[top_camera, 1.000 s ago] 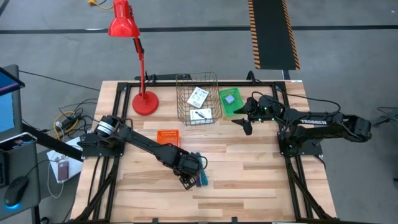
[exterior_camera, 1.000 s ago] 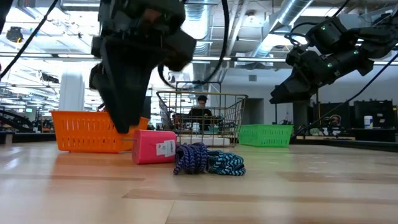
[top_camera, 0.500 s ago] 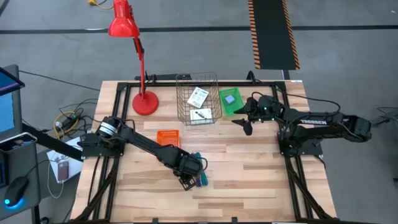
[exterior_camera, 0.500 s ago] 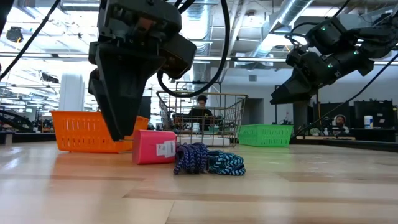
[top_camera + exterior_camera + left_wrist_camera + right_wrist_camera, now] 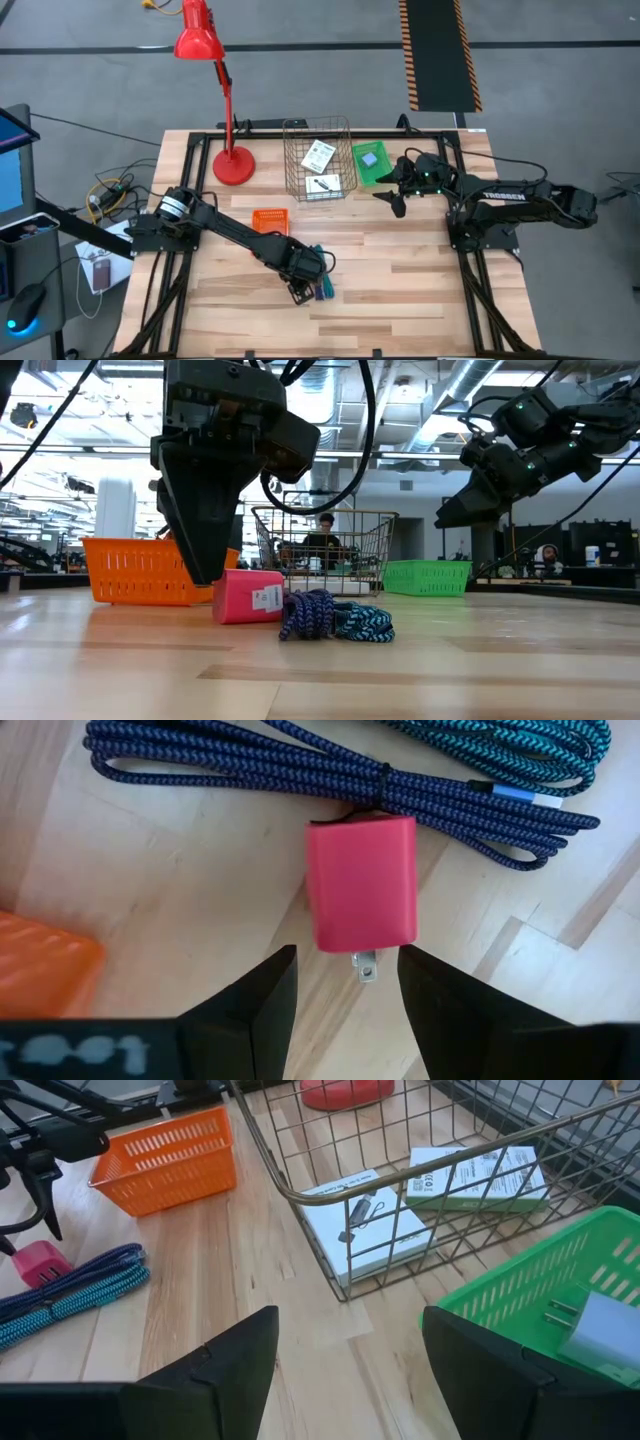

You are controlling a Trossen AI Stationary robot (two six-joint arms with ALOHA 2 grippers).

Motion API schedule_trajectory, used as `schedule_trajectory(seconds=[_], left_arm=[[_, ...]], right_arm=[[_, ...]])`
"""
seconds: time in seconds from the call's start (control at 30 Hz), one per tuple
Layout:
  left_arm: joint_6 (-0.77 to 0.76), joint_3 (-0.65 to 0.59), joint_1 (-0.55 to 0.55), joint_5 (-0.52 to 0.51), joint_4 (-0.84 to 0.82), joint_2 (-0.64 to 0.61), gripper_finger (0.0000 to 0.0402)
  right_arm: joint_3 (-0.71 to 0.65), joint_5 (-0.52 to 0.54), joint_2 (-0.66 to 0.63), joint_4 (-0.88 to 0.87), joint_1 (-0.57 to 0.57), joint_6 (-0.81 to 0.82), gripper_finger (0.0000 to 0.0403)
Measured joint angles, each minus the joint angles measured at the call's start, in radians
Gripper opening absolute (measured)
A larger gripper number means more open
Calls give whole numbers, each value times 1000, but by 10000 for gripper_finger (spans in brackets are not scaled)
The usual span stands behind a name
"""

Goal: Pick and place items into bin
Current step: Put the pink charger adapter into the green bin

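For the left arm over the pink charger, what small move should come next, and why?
Probably a short drop. The left gripper is open and hangs above the pink charger, whose prongs point at the gap between the fingers. Lowering would put the charger between the fingers for closing.

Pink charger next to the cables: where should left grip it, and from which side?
Across the flat sides of the pink charger, coming straight down. It lies flat, prongs toward the open left gripper, which hovers above. Its far end touches the blue cable, so the fingers should stay on the charger's body.

Grey floor (image 5: 560, 70) with hazard-striped mat (image 5: 437, 55); red desk lamp (image 5: 205, 60); exposed ceiling ducts (image 5: 420, 400) overhead.
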Motion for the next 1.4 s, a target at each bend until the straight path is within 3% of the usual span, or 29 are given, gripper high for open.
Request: schedule_trajectory(seconds=[0.87,1.13,1.4], left_arm=[[11,1,-1,-1,12,9,163],[12,6,-1,91,37,60,163],[-3,9,0,84,44,63,163]], right_arm=[[0,0,0,-1,0,-1,244],[0,0,0,-3,0,-1,244],[0,0,0,-3,0,-2,244]])
